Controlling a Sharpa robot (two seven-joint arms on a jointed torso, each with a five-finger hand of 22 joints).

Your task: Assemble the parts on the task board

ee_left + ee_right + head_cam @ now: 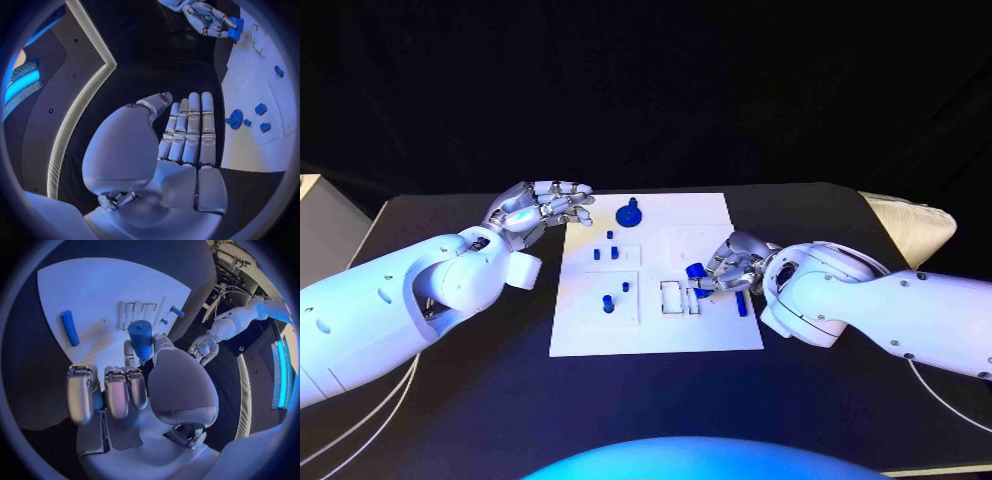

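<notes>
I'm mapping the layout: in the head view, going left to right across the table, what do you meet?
Left hand → round blue part near the task board's far edge → blue cylinder held in the right hand.

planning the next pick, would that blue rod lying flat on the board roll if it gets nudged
Probably yes: the blue rod looks round and lies flat on the smooth task board, with nothing visible to stop it. It looks rigid, so likely no bending when gripped.
</notes>
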